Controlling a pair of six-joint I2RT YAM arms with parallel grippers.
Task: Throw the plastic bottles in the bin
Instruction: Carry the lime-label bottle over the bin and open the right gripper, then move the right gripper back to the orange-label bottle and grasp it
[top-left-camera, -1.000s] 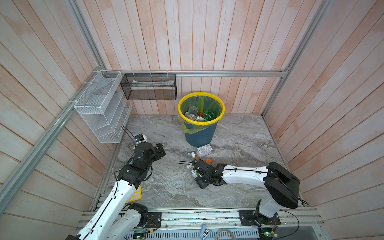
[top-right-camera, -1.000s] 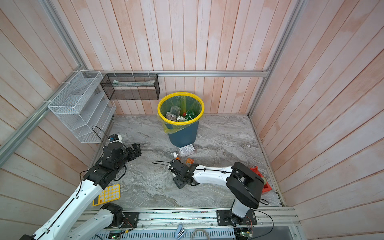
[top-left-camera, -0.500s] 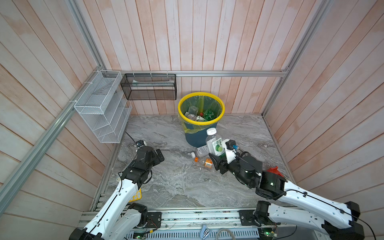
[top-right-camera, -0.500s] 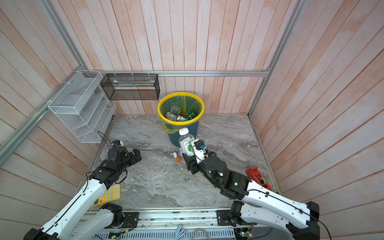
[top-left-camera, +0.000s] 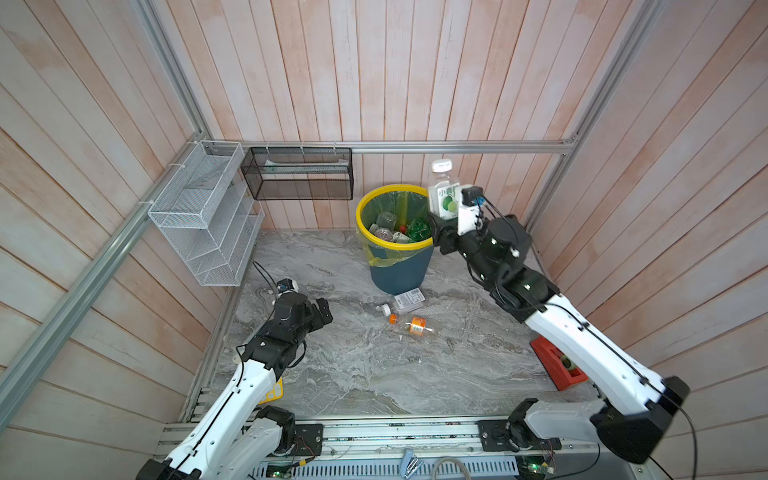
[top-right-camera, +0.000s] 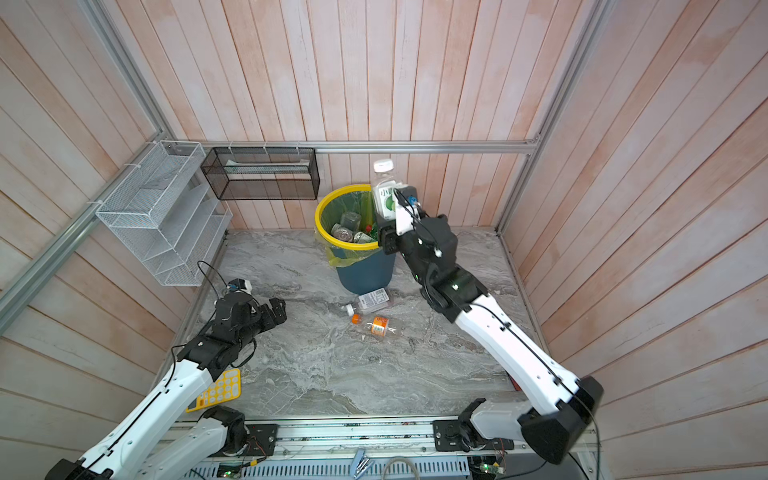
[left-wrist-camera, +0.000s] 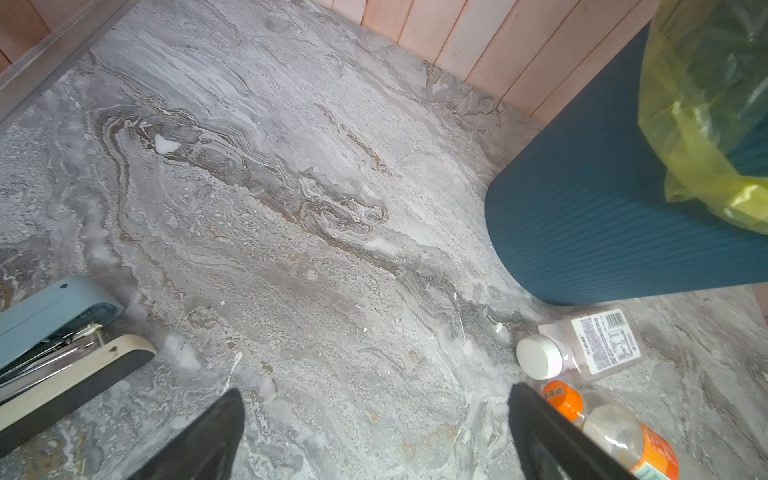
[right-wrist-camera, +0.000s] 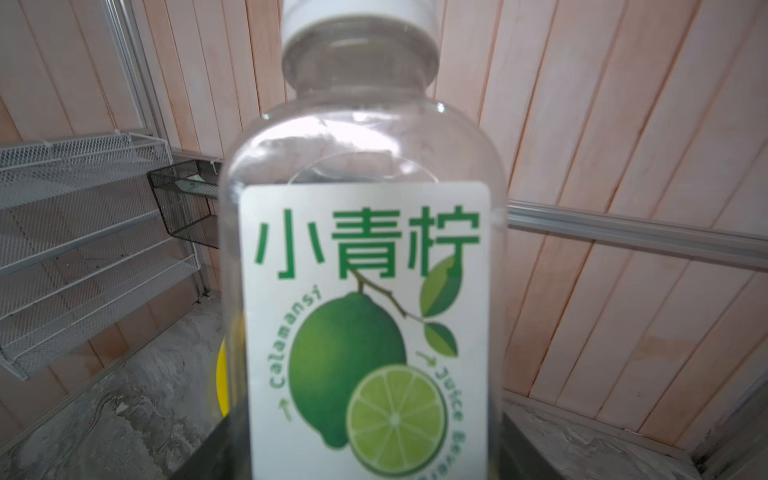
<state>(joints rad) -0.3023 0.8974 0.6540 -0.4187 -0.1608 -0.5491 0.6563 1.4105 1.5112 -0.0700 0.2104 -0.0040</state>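
We see the bin (top-left-camera: 400, 266) holding several bottles (top-left-camera: 390, 227), mostly clear. Our right gripper (top-left-camera: 442, 222) clamps a clear, white-capped lime-label bottle (top-left-camera: 444, 201) upright beside the bin's rim. Our left gripper (top-left-camera: 323, 312) gapes empty.

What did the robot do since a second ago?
The right arm rose from the floor, jaws shut on the lime bottle, and carried it up by the bin's rim. The white-capped bottle and orange-labelled bottle stayed put; the left jaws stayed open.
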